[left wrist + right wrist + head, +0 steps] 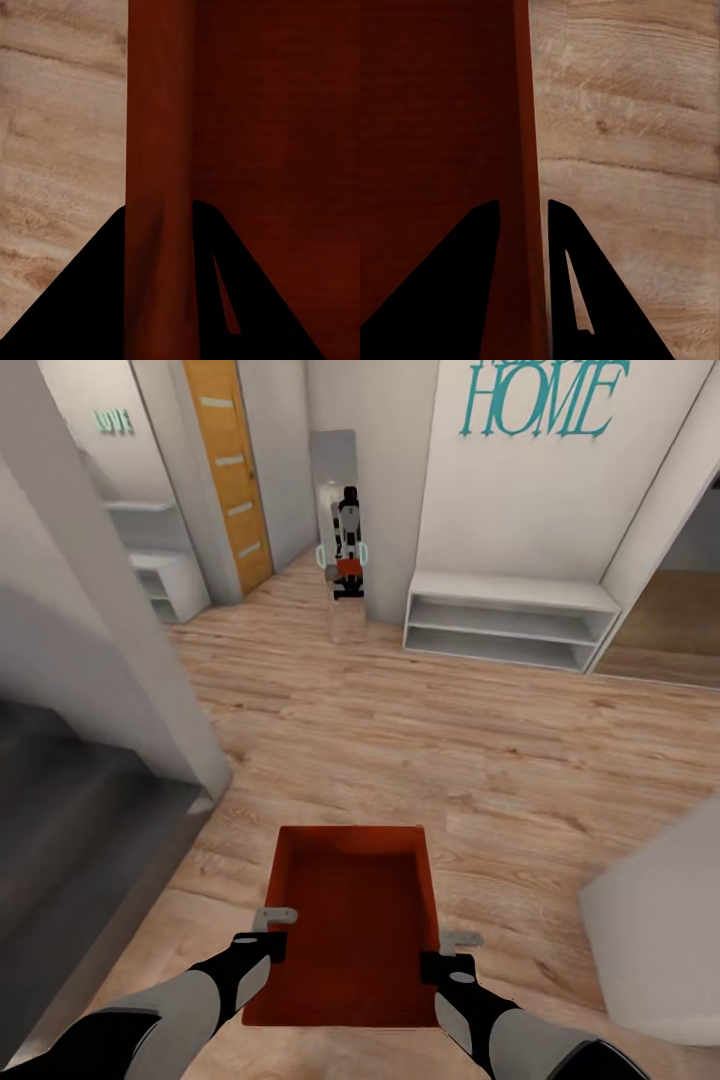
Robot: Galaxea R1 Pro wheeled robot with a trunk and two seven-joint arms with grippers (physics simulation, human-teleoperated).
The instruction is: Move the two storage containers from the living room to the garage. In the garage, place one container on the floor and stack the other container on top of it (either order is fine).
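While crossing light wood floor, carrying 1 storage container low and near, long axis running near to far; left jaws and right jaws each clenched on a side wall, equally close.

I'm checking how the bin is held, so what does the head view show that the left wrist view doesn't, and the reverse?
Head view alone: the whole container carried between the left gripper and right gripper, a mirror, a white shelf unit and an orange door. Left wrist view alone: its dark fingers straddling the bin's wall, one outside, one inside. Both: the red-orange container and the light wood floor.
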